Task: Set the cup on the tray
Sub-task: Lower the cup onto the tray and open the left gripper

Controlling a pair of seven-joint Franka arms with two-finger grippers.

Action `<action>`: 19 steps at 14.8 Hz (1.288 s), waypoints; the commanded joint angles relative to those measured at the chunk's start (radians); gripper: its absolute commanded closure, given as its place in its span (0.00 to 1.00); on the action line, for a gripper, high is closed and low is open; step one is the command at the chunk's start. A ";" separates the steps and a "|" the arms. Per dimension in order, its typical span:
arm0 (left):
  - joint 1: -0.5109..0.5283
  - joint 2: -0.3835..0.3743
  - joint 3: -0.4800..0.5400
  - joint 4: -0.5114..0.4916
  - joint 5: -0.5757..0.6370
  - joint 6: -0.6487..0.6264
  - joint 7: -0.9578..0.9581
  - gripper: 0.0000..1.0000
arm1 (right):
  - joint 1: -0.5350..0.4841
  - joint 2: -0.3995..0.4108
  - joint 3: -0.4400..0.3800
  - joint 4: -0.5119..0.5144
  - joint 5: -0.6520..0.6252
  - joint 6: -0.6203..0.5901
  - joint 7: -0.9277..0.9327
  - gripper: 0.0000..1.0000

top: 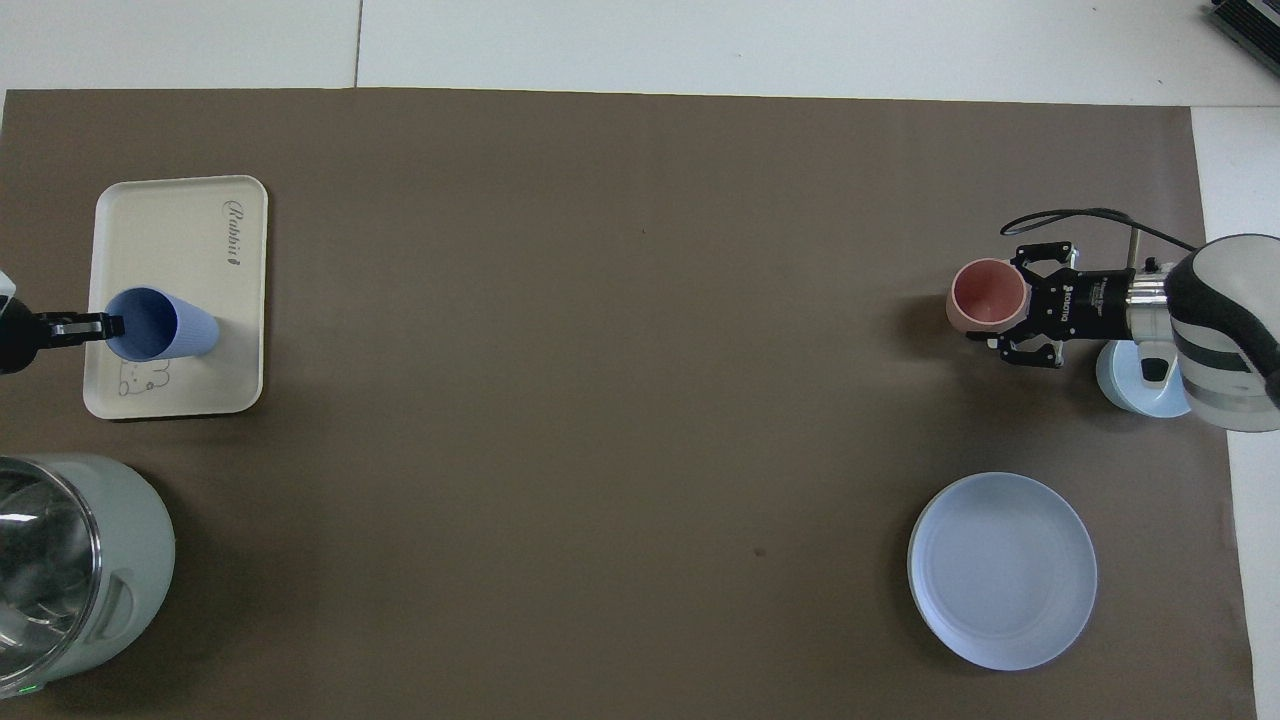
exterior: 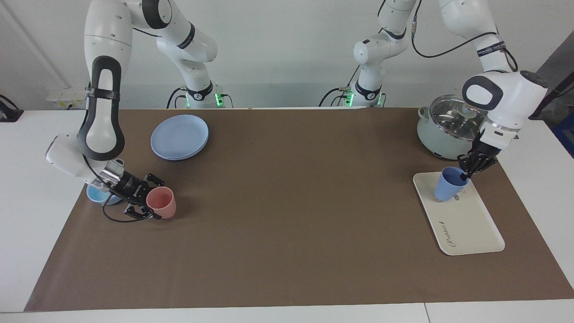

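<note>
The periwinkle-blue cup [exterior: 448, 188] leans tilted over the bear drawing, at the end of the cream tray [exterior: 468, 224] nearer to the robots. Its base is at the tray's surface; I cannot tell if it touches. My left gripper [exterior: 466, 172] is shut on the cup's rim. In the overhead view, the cup [top: 165, 323] is on the tray [top: 180, 250] with the left gripper [top: 105, 325] at its rim. My right gripper [exterior: 145, 197] is opening around a pink cup [exterior: 162, 202], low at the brown mat at the right arm's end; the overhead view shows the gripper [top: 1022, 300] and the pink cup [top: 985, 297] as well.
A pale green pot with a glass lid [exterior: 444, 128] stands close to the tray, nearer to the robots. A round blue plate [exterior: 179, 137] and a light-blue bowl [exterior: 96, 194] lie at the right arm's end, the bowl under the right wrist.
</note>
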 commanded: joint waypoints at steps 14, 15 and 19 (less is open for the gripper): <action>-0.172 -0.219 -0.021 0.113 0.219 -0.398 -0.133 0.00 | 0.001 -0.156 0.002 -0.032 -0.326 0.000 -0.034 0.00; -0.203 -0.233 -0.021 0.113 0.229 -0.436 -0.170 0.00 | 0.011 -0.170 0.006 -0.031 -0.383 0.002 -0.034 0.00; -0.297 -0.246 -0.022 0.182 0.254 -0.570 -0.294 0.00 | 0.071 -0.199 0.006 -0.025 -0.486 0.002 -0.043 0.00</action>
